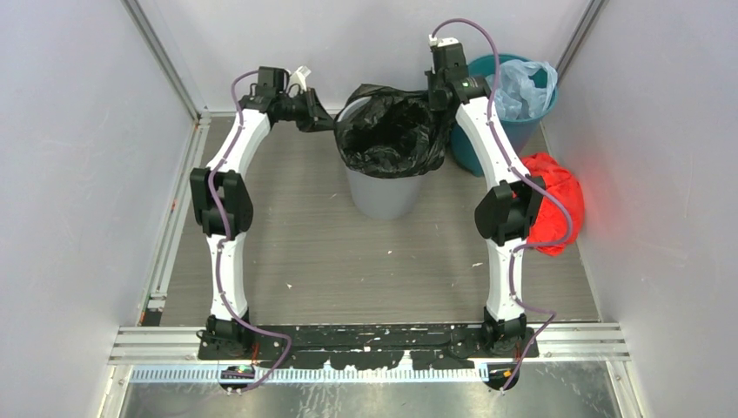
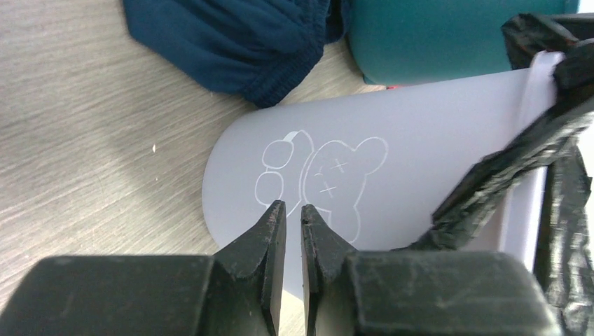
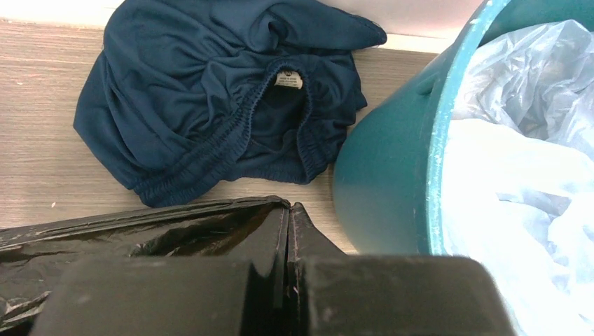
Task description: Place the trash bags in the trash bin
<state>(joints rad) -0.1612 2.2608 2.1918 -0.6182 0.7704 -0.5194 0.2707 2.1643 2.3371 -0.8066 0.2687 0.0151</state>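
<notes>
Across grey bin (image 1: 383, 196), glossy black bag (image 1: 387, 131) in right claw (image 3: 288, 208); left claw (image 2: 293, 208): state unclear.

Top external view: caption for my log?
Black trash bag draped over the grey bin, left hand and right hand at its edges.

The trash bin (image 1: 383, 198) stands mid-table, with the trash bag (image 1: 387, 131) in its mouth and draped over its rim. To its right, slightly behind, a second bin (image 1: 526, 131) holds a plastic bag (image 1: 522, 87). A cloth bundle (image 1: 557, 205) lies before that bin. A garment (image 3: 210, 105) lies behind the trash bin.
</notes>
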